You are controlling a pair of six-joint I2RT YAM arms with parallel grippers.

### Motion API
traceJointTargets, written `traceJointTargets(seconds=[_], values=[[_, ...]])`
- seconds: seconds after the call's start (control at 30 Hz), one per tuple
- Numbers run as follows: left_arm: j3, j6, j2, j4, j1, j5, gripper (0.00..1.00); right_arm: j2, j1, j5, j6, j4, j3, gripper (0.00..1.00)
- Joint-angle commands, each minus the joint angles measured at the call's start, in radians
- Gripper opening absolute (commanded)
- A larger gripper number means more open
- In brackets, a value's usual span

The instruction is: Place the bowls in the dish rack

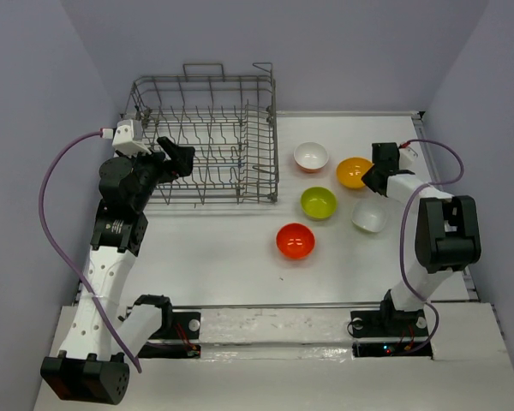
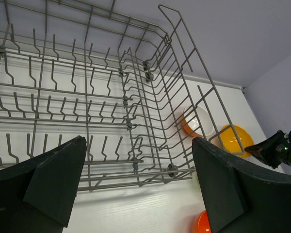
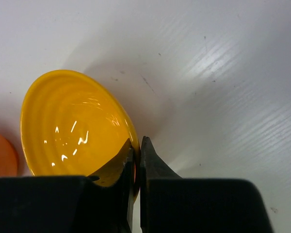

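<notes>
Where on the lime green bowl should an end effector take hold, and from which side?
Pinch the lime green bowl by its rim, coming from above, one finger inside and one outside. It sits upright, mouth up, apart from its neighbours.

A white bench sits in a booth of plain pale lavender walls: a back wall, a left wall and a right wall. Soft, even light leaves a faint sheen on the finely streaked, speckled bench top.

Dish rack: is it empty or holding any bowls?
Empty. The rack shows only bare tines; all five bowls are outside it.
</notes>
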Motion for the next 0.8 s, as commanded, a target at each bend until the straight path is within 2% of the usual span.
traceJointTargets(seconds=[0.0,0.2,0.3,0.47,0.57,0.77], values=[[0.0,0.001,0.001,0.04,0.011,0.018,0.99,-0.021,-0.007,0.008,-0.012,-0.004,0.021,0.01],[0.005,-0.004,0.019,0.043,0.011,0.044,0.99,-0.122,-0.007,-0.024,-0.038,-0.008,0.047,0.01],[0.011,-0.011,0.053,0.058,0.01,0.122,0.99,-0.196,-0.007,-0.157,-0.06,-0.008,0.07,0.01],[0.029,-0.044,0.093,0.086,0.01,0.209,0.99,-0.341,0.004,-0.252,-0.074,-0.024,0.119,0.01],[0.058,-0.071,0.116,0.104,0.002,0.262,0.99,-0.401,0.076,-0.289,-0.072,-0.028,0.156,0.01],[0.181,-0.093,0.178,0.074,-0.076,0.282,0.99,-0.372,0.386,-0.156,-0.135,-0.058,0.336,0.01]])
